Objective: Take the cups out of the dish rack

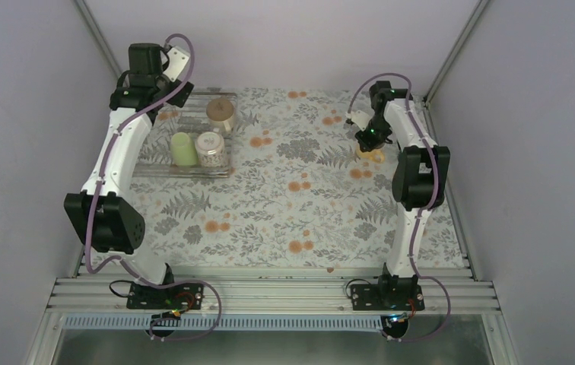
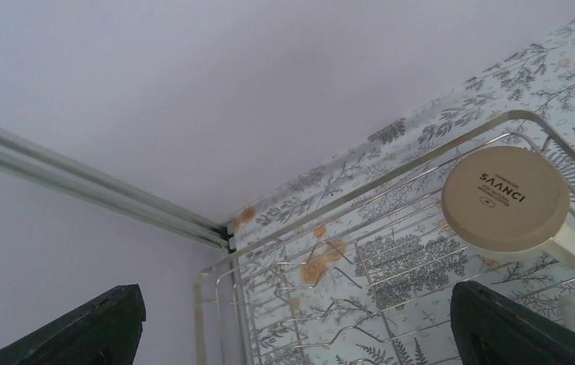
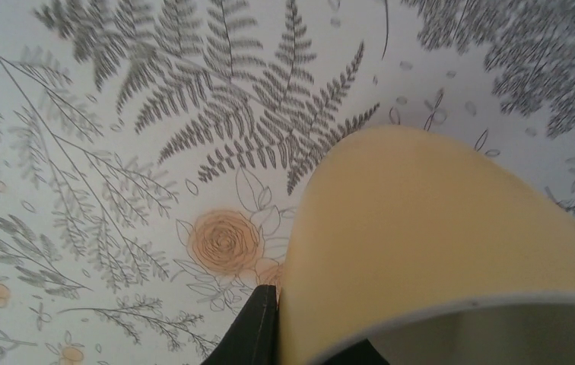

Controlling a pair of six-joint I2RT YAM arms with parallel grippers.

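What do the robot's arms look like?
The left arm and right arm are both thin, with white tubes and chunky black joints. A purple cable loops along each. The tool fingers are black. Tiny green lights glow on the right arm.

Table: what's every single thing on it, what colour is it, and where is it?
dish rack: one, see-through with a silvery frame, far left of the table
cream-white mug: one, upside down in the rack
pale green mug: one, in the rack
patterned white mug: one, in the rack beside the green one
yellow mug: one, far right of the table
table: one, pale with grey ferns and orange flowers
left arm: white and black, jaws open over the rack
right arm: white and black, jaws shut on the yellow mug
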